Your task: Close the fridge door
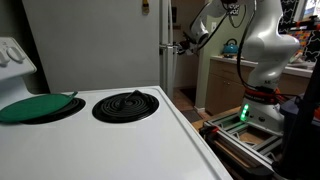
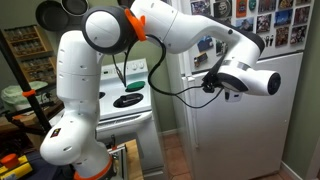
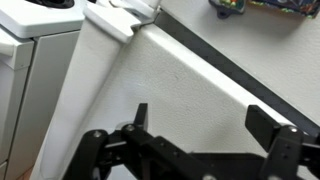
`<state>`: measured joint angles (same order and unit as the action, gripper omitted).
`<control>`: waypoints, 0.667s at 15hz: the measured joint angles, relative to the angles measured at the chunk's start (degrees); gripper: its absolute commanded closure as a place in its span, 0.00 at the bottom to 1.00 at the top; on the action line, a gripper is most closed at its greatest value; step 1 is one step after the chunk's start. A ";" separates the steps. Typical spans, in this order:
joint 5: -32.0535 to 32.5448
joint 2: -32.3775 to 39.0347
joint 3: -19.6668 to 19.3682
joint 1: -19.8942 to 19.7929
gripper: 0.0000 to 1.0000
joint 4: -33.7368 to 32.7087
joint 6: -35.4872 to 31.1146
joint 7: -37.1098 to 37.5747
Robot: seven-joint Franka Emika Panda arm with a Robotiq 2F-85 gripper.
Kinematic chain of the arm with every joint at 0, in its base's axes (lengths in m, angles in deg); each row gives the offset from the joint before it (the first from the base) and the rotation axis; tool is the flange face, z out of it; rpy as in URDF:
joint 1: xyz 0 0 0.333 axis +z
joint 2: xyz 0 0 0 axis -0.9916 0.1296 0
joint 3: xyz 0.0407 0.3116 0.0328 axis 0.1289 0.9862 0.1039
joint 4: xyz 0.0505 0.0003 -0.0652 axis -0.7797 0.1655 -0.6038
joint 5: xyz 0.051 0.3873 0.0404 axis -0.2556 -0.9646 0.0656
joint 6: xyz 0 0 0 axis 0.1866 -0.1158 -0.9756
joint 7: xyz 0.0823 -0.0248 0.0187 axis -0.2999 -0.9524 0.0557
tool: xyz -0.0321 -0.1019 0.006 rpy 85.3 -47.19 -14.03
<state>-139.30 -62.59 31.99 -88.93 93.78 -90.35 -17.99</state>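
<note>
At the front of the fridge, hand [image 2: 213, 86] held close before the fridge door [image 2: 250, 135], fingers [image 3: 140, 118] spread wide and empty; contact with the panel not discernible. Door shown as a plain white panel; whether fully shut not discernible. In the wrist view, a dark seam [image 3: 230, 70] running slantwise above the door. Magnets and photos [image 2: 265, 22] on the panel above that seam. Arm [image 2: 110, 30] reaching across to the door in an exterior view, with a black cable [image 2: 165, 88] looping beneath it. Just beside the fridge, stove [image 2: 128, 100] with white top: one coil burner [image 1: 125, 105] with a black object on it and, beside it, a green disc [image 1: 35, 108] over another. Past the fridge corner, a beige cabinet [image 1: 222, 85] near the arm's base. Behind the arm, a shelf [image 2: 25, 45] crowded with small items.
</note>
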 measured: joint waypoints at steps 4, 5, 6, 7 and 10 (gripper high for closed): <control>-3.92 0.59 0.66 1.36 0.00 1.19 -2.55 1.12; -4.56 0.67 0.78 1.54 0.00 1.37 -3.15 1.62; -5.19 0.73 0.87 1.72 0.00 1.56 -3.47 2.14; -5.80 0.77 0.97 1.86 0.00 1.76 -3.50 2.55; -8.00 1.04 1.47 2.25 0.00 2.30 -3.50 3.84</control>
<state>-147.29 -61.55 33.45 -86.68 96.08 -93.85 -14.15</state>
